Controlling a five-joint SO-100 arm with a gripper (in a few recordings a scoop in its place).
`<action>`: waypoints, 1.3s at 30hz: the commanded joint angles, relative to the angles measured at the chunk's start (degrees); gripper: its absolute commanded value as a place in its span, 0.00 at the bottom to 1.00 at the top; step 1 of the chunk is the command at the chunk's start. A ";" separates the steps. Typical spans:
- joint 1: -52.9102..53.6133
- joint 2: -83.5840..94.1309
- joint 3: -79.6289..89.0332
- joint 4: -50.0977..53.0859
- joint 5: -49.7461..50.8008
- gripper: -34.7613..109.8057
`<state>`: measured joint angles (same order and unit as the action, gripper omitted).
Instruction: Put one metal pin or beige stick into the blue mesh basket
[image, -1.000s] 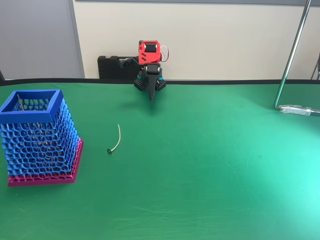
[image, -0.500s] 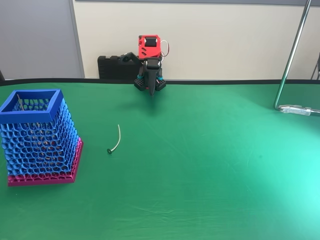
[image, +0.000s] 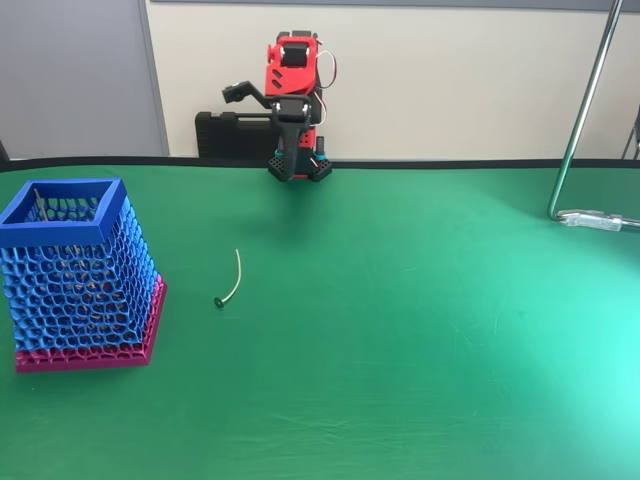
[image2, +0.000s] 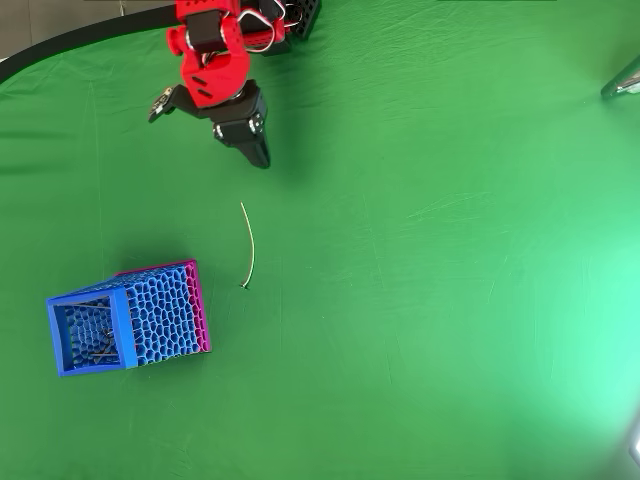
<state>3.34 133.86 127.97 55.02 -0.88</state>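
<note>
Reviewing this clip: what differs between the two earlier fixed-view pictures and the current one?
The arm has lifted: in the fixed view its red wrist sits higher than before, and the gripper has risen with it above the table's far edge. It has taken hold of nothing. The pin lies in the same spot on the green cloth, and the blue mesh basket has not shifted.

I see a green surface (image: 420, 330) carrying the blue mesh basket (image: 78, 275) and, beside it, a thin curved pin (image: 232, 279).
</note>
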 joint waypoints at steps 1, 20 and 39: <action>3.16 -8.70 -12.13 1.85 -0.53 0.24; 13.62 -49.22 -51.86 11.69 -1.14 0.24; 14.33 -72.95 -84.73 20.65 -4.04 0.24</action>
<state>17.67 61.35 49.04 75.06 -4.22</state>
